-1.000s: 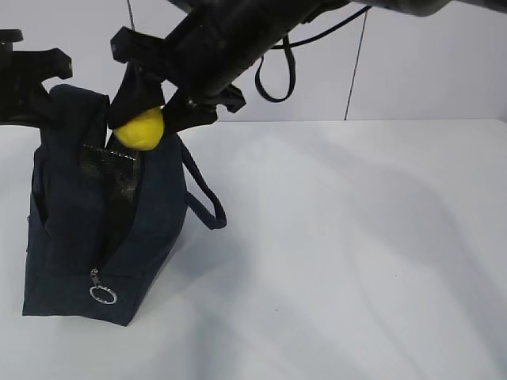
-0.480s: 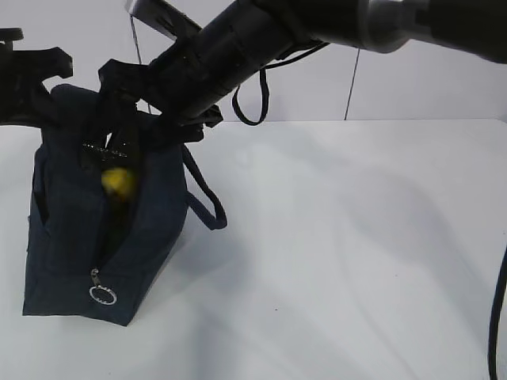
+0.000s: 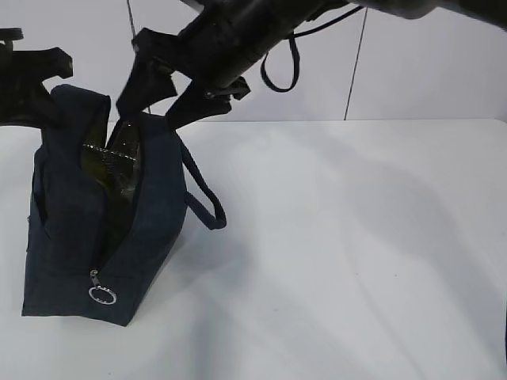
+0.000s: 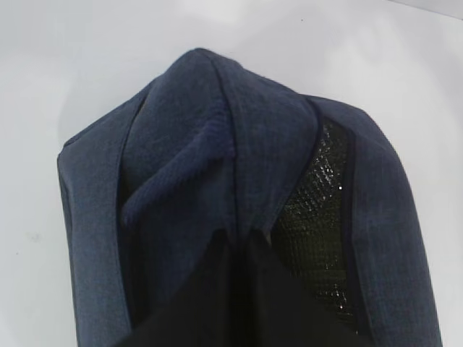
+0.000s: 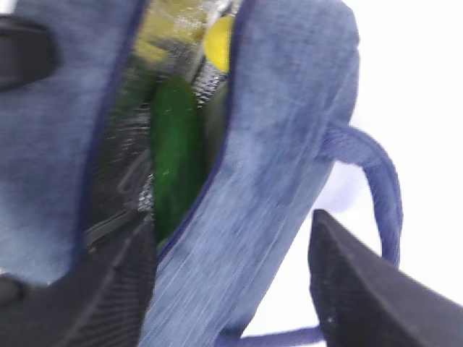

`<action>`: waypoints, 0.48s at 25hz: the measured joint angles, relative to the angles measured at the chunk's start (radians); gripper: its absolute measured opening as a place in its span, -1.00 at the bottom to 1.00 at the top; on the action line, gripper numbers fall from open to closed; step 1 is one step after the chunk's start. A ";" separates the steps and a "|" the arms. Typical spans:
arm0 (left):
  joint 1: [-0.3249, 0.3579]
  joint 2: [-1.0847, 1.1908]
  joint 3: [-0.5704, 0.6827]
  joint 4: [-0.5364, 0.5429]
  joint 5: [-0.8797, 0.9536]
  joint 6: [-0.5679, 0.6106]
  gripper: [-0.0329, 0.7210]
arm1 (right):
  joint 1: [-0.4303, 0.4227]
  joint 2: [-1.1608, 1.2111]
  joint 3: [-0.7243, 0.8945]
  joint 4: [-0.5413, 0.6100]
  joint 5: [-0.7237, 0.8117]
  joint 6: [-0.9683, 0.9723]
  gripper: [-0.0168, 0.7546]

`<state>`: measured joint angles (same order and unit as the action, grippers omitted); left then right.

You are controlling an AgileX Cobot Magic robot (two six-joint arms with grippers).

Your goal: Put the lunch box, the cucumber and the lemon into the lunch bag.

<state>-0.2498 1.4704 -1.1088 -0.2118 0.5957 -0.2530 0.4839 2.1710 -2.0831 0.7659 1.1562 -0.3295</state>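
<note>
The black right gripper (image 3: 158, 96) hangs at eleven o'clock, its jaws spread wide and holding nothing. The black left gripper (image 3: 32, 79) sits at nine o'clock, jaws pressed together.

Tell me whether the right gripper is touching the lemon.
Apart. In the right wrist view the right gripper has open, empty jaws at the frame bottom, while the lemon lies deep inside the lunch bag, above the cucumber.
</note>
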 joint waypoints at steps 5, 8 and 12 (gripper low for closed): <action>0.000 0.000 0.000 -0.001 0.000 0.000 -0.93 | -0.016 0.011 -0.007 -0.097 0.019 0.017 0.42; 0.000 0.000 0.000 -0.002 0.000 0.000 -0.93 | -0.016 0.032 -0.008 -0.101 0.004 0.019 0.33; 0.000 0.000 0.000 -0.002 0.000 0.000 -0.93 | -0.016 0.065 -0.008 -0.101 -0.022 0.019 0.22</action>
<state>-0.2498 1.4704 -1.1088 -0.2141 0.5957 -0.2530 0.4675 2.2356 -2.0908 0.6650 1.1346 -0.3108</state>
